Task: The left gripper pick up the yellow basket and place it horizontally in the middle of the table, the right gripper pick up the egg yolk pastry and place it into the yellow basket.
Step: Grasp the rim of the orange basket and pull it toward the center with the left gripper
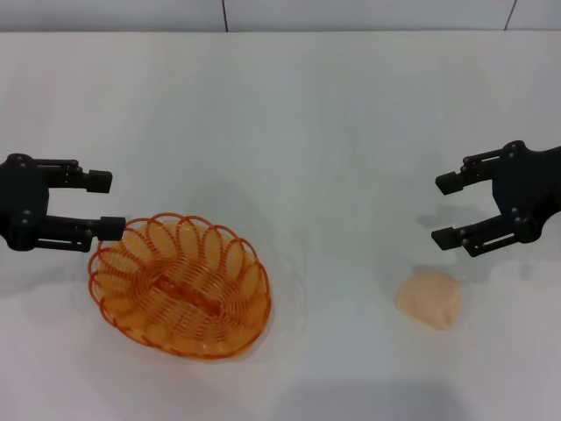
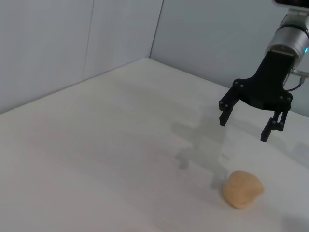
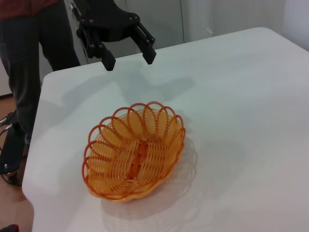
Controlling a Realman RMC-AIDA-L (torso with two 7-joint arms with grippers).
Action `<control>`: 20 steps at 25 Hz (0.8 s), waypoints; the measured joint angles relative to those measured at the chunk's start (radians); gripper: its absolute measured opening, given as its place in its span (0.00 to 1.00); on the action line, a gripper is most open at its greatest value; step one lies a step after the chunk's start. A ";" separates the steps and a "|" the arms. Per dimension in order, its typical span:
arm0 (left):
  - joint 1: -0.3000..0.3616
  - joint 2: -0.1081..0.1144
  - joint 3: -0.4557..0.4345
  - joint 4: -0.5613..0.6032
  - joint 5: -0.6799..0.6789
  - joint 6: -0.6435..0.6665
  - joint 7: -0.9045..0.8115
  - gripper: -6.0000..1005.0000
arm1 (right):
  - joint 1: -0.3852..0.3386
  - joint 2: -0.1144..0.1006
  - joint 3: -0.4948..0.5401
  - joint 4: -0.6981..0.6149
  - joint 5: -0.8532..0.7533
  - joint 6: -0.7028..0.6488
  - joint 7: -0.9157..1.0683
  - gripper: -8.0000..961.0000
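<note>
Left gripper (image 1: 105, 204), a black two-fingered claw, hangs with its fingers spread and nothing between them, just beside the rear left rim of the yellow basket (image 1: 180, 285); from the head view I cannot tell whether the lower fingertip touches the rim. Ordered by size: the table (image 1: 307, 123), a plain white top, carries everything. The basket, an oval of orange wire loops, rests on it toward the robot's left front, lying aslant, not yet in the middle. The right gripper (image 1: 450, 209) hovers on the opposite side, likewise spread wide and unloaded, near and behind the egg yolk pastry (image 1: 429, 299), which lies on the tabletop well apart from the basket. By my judgement the first step is in hand: seizing the basket. The next move calls for one finger inside the looped rim and one outside, then closing.
</note>
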 joint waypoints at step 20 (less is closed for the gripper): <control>-0.128 0.043 0.000 0.146 0.304 -0.013 -0.341 0.72 | -0.004 0.000 0.006 -0.002 0.010 0.012 -0.004 0.80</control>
